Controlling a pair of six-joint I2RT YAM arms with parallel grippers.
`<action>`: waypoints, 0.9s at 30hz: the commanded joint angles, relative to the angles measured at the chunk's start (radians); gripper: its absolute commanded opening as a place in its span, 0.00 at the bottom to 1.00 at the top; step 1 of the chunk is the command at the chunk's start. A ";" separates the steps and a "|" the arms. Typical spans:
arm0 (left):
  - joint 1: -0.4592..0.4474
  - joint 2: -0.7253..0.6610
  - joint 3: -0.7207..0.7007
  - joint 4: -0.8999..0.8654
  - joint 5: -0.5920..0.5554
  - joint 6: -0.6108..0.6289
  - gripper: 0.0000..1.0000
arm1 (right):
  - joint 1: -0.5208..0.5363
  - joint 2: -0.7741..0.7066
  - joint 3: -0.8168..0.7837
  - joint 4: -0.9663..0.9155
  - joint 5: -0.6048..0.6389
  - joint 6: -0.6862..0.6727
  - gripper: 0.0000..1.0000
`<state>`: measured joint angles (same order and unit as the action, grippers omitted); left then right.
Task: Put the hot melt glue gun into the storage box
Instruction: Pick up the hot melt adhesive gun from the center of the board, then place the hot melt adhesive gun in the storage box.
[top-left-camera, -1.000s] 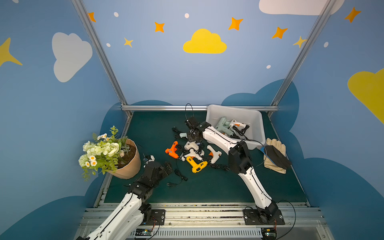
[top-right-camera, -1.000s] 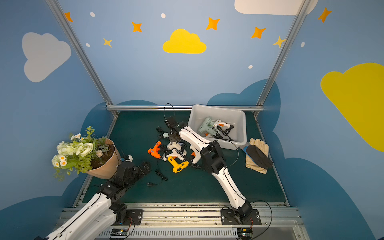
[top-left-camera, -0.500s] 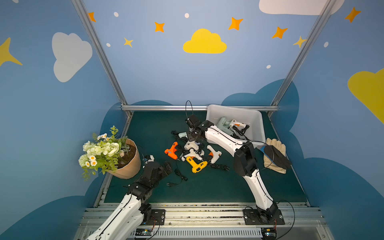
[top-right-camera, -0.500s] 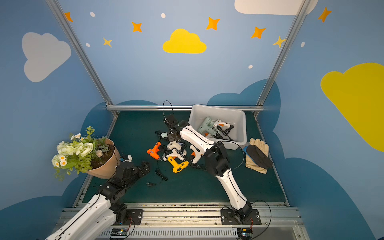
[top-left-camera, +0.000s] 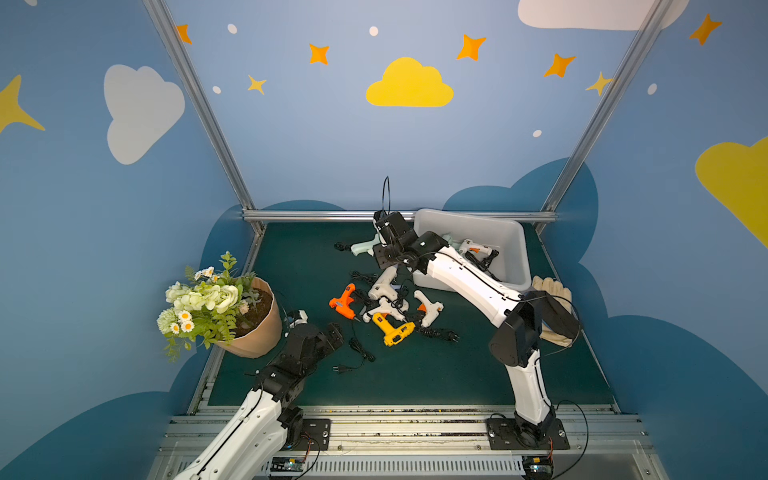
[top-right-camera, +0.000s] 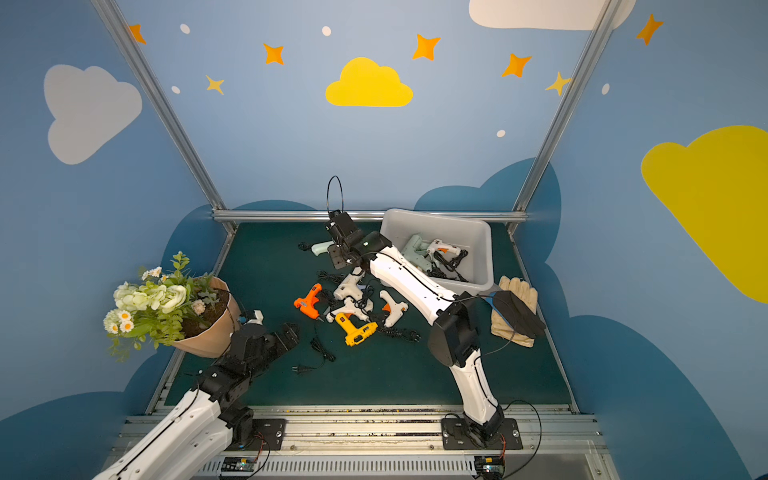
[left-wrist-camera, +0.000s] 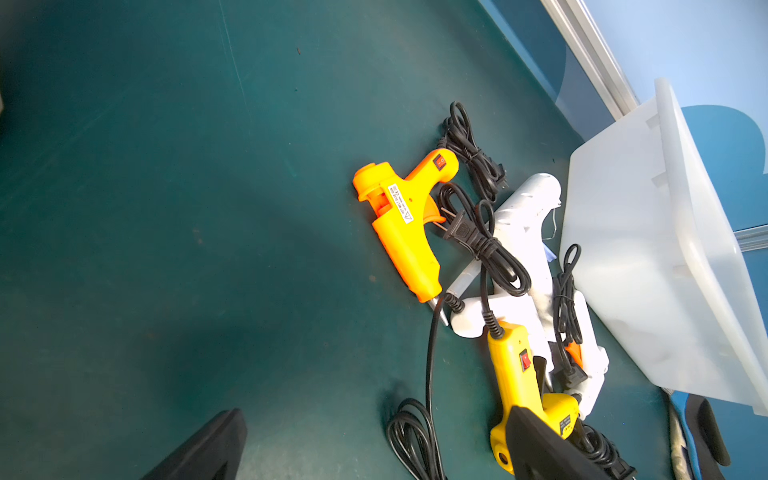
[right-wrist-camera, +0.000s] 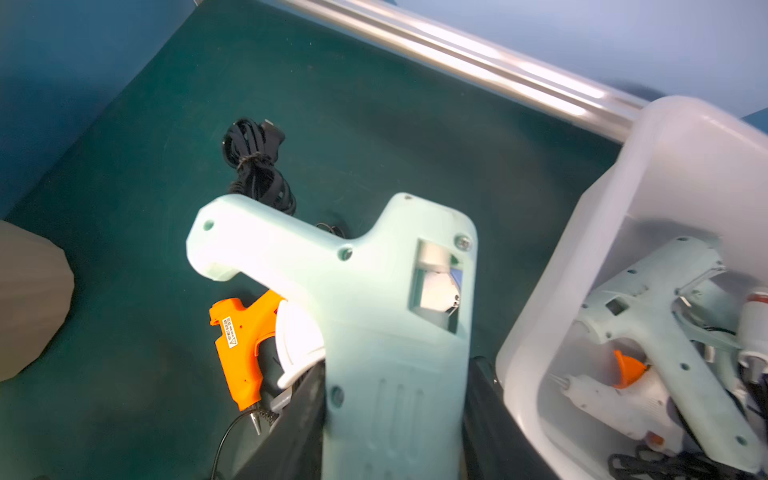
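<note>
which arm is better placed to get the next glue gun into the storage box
Right. The right hand is shut on the pale green glue gun, held just beside the storage box. The left hand is open and empty, over by the flower pot.

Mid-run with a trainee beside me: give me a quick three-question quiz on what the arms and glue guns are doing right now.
1. True or false: the right end effector is shut on a mint glue gun, outside the storage box.
2. The left end effector is: A open, holding nothing; B shut, holding nothing; C inside the box.
3. Fill in: the glue gun on the mat nearest the flower pot is coloured ____.
Key: 1 true; 2 A; 3 orange, the orange glue gun.
</note>
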<state>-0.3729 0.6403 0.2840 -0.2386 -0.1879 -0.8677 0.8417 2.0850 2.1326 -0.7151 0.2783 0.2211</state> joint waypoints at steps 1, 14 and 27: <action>0.003 -0.006 -0.004 -0.007 -0.008 -0.001 1.00 | -0.014 -0.108 -0.022 0.062 0.055 -0.033 0.00; 0.006 0.001 0.000 -0.001 -0.003 -0.001 1.00 | -0.240 -0.370 -0.312 0.142 0.103 0.011 0.00; 0.006 0.034 0.009 0.015 0.010 0.002 1.00 | -0.607 -0.526 -0.625 0.178 0.036 0.174 0.00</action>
<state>-0.3710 0.6701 0.2840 -0.2352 -0.1860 -0.8677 0.2836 1.6024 1.5337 -0.5854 0.3374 0.3336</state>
